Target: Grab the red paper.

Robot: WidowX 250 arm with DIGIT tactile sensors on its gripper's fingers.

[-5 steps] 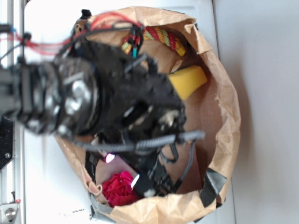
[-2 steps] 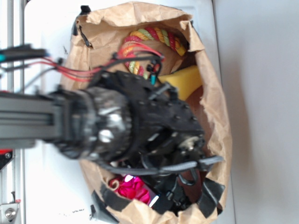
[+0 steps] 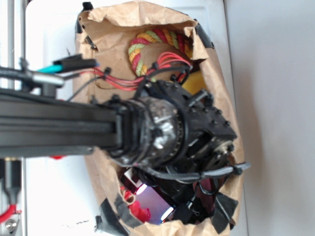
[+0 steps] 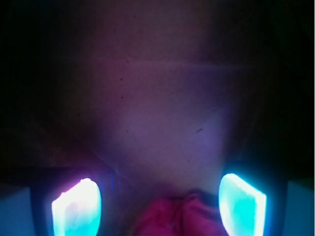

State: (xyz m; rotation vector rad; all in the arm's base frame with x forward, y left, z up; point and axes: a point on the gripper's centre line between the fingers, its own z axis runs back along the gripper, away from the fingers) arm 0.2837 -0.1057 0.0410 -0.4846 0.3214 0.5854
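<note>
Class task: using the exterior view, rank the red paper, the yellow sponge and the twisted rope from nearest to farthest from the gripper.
Measured from the gripper:
1. Red paper: right beside it, at the bag's bottom edge.
2. Yellow sponge: mid-bag, mostly hidden behind the arm.
3. Twisted rope: farthest, near the bag's top.

A brown paper bag (image 3: pixel 224 93) holds a twisted rope cane (image 3: pixel 157 42) beside a yellow sponge (image 3: pixel 197 81).

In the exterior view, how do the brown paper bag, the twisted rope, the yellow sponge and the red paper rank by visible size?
Largest to smallest, as visible:
1. brown paper bag
2. twisted rope
3. red paper and yellow sponge: unsure, since the bag's rim hides part of the paper, the arm hides most of the sponge and only slivers show.
</note>
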